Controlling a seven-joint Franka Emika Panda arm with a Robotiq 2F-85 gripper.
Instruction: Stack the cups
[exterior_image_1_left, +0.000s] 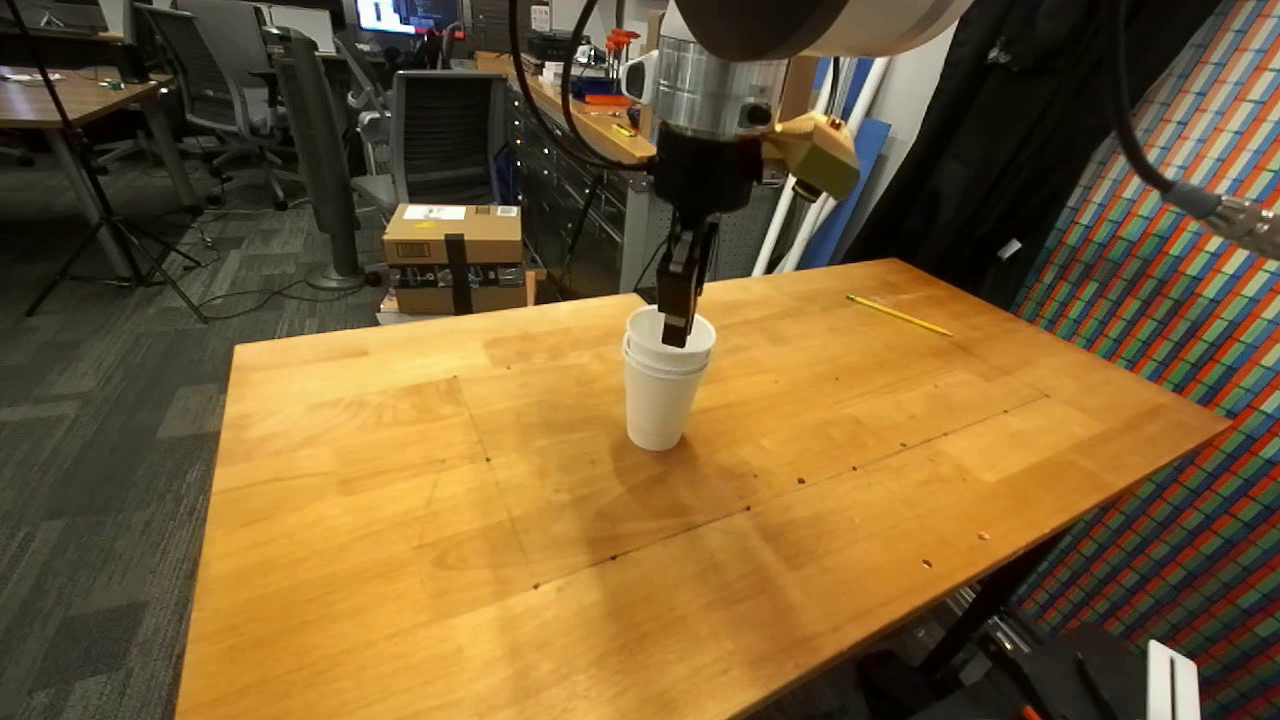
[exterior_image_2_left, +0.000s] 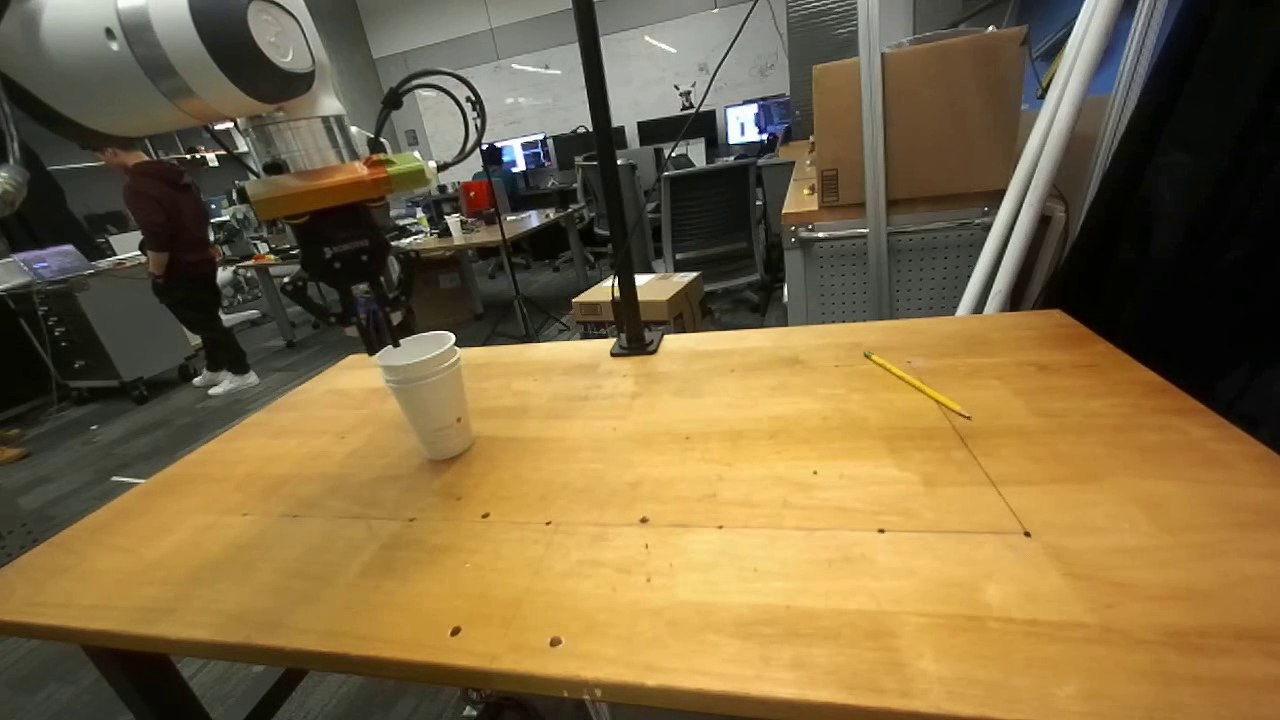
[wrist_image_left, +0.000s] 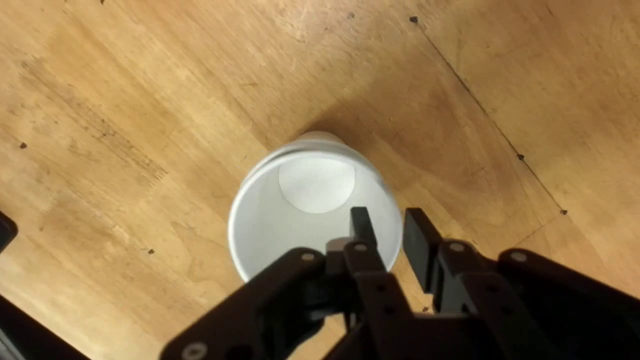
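Two white cups stand nested on the wooden table in both exterior views. The upper cup sits inside the lower cup, with its rim just above the lower rim. In the wrist view the upper cup shows its empty inside, and a sliver of the lower cup shows behind it. My gripper is partly open and straddles the upper cup's wall, with one finger inside the rim and one outside. A gap shows between the fingers and the wall. The gripper also shows over the cups in both exterior views.
A yellow pencil lies on the table away from the cups. A black post stands at the table's far edge. Cardboard boxes and chairs are on the floor beyond.
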